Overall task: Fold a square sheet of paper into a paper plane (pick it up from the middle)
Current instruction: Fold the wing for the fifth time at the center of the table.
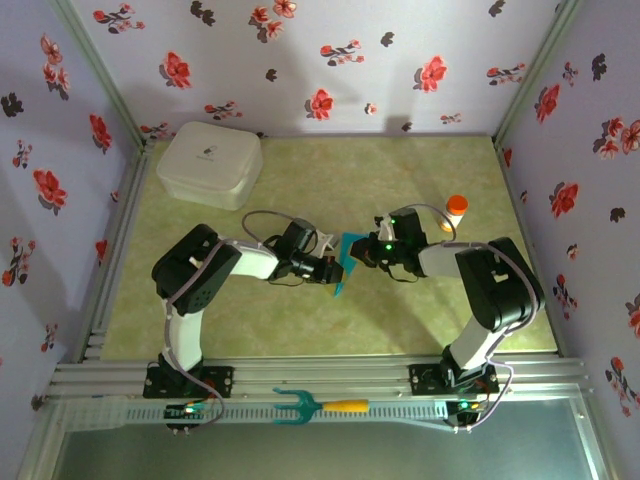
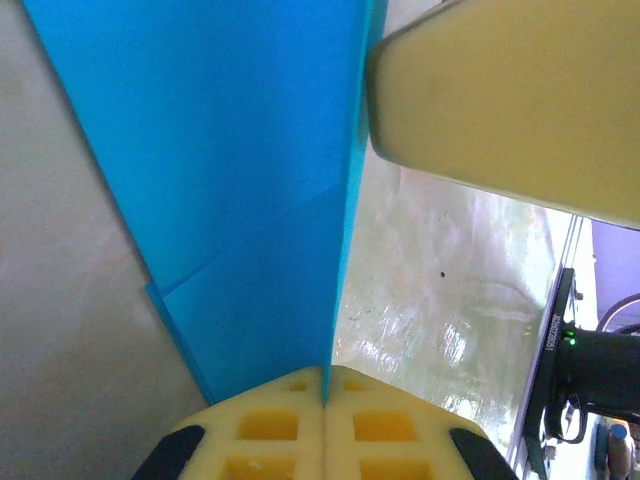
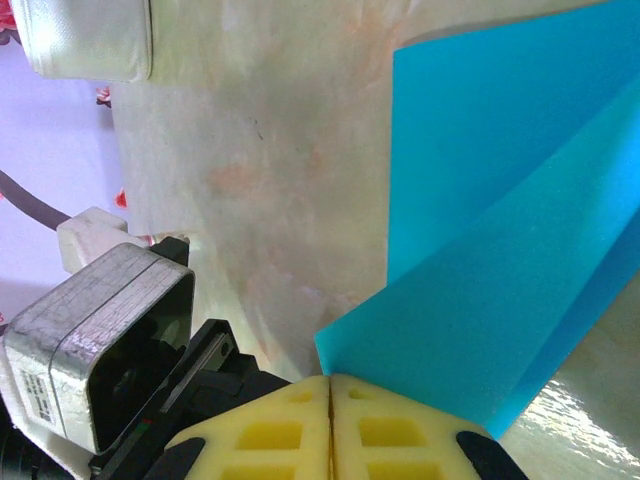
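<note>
Teal-blue paper (image 1: 344, 262) is held at the middle of the table, between the two arms. It is folded, not flat: in the right wrist view two layers are seen meeting at a sharp crease, and in the left wrist view a long straight fold is seen running away from the fingers, with a fainter diagonal crease across the panel. From above, a narrow point is seen hanging toward the near edge; whether that tip touches the green mat (image 1: 300, 330) cannot be told.

One folded edge is pinched by the left gripper (image 2: 323, 392), whose jaws are pressed together with only the paper's thickness between them. Another part of the paper is clamped in the same way by the right gripper (image 3: 330, 392), jaws closed tight. The two grippers are set facing each other, very near together.

A middle step of the folding is judged to be in hand, with the lengthwise crease made and the dart shape not yet clearly finished. For the next move, one hold would have to be released and retaken at a free edge while the paper is kept steady by the other, so that the existing crease is not pulled out.

Well apart stand a white lidded box (image 1: 210, 165) and an orange-capped bottle (image 1: 456, 208).
</note>
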Robot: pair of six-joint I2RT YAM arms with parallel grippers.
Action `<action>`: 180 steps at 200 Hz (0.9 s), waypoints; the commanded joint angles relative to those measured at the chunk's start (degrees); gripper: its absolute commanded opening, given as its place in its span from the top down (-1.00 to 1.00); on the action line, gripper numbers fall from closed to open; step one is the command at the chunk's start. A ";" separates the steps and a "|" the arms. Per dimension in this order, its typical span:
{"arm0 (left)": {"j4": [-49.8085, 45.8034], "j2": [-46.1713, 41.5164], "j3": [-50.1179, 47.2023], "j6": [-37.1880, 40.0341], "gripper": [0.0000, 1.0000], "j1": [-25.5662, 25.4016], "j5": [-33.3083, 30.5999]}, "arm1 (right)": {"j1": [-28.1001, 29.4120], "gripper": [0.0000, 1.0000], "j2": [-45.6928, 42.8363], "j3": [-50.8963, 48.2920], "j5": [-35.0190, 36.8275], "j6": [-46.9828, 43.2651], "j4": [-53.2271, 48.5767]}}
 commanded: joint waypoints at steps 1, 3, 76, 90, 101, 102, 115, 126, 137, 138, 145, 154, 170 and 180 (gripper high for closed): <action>-1.34 1.52 -0.35 -1.16 1.00 0.68 -1.63 | -0.71 0.81 -0.60 -0.82 -0.87 -1.02 0.13; -1.22 1.47 -0.47 -1.17 1.00 0.70 -1.67 | -0.71 0.82 -0.42 -0.76 -1.00 -1.00 0.29; 1.14 1.24 -2.28 -3.80 1.00 1.06 -2.74 | -0.80 0.85 2.42 1.16 -1.21 -1.61 -0.47; 1.71 1.25 -2.57 -4.27 1.00 1.06 -2.93 | -0.80 0.85 3.40 1.60 -2.54 -1.39 -0.05; 1.75 1.46 -2.56 -4.49 1.00 1.14 -3.03 | -0.80 0.85 3.97 1.77 -2.68 -1.19 0.50; 1.77 1.48 -2.56 -4.46 1.00 1.14 -3.03 | -0.80 0.85 4.00 1.85 -2.77 -1.14 0.57; 1.43 1.27 -2.65 -4.56 1.00 1.14 -3.47 | -0.86 0.85 4.60 2.31 -3.28 -1.25 0.87; 1.17 1.00 -2.91 -4.70 1.00 1.24 -4.05 | -0.89 0.85 5.05 2.86 -3.17 -1.60 0.32; 1.08 0.98 -3.09 -5.27 1.00 1.33 -4.51 | -0.98 0.84 5.59 3.21 -3.28 -1.61 0.33; 1.08 0.98 -3.09 -5.33 1.00 1.33 -4.56 | -0.98 0.85 5.69 3.27 -3.29 -1.61 0.44; 1.07 1.19 -3.16 -5.55 1.00 1.41 -4.62 | -1.06 0.84 5.89 3.46 -3.52 -1.61 0.79; 1.16 1.26 -3.13 -5.73 1.00 1.42 -4.52 | -1.06 0.84 6.12 3.81 -3.61 -1.71 0.71; 0.55 1.35 -2.93 -5.89 1.00 1.50 -4.82 | -1.15 0.84 6.80 4.71 -3.65 -2.31 -0.28; -0.08 1.56 -2.83 -5.96 1.00 1.50 -5.13 | -1.24 0.84 7.25 4.96 -3.85 -2.31 -0.46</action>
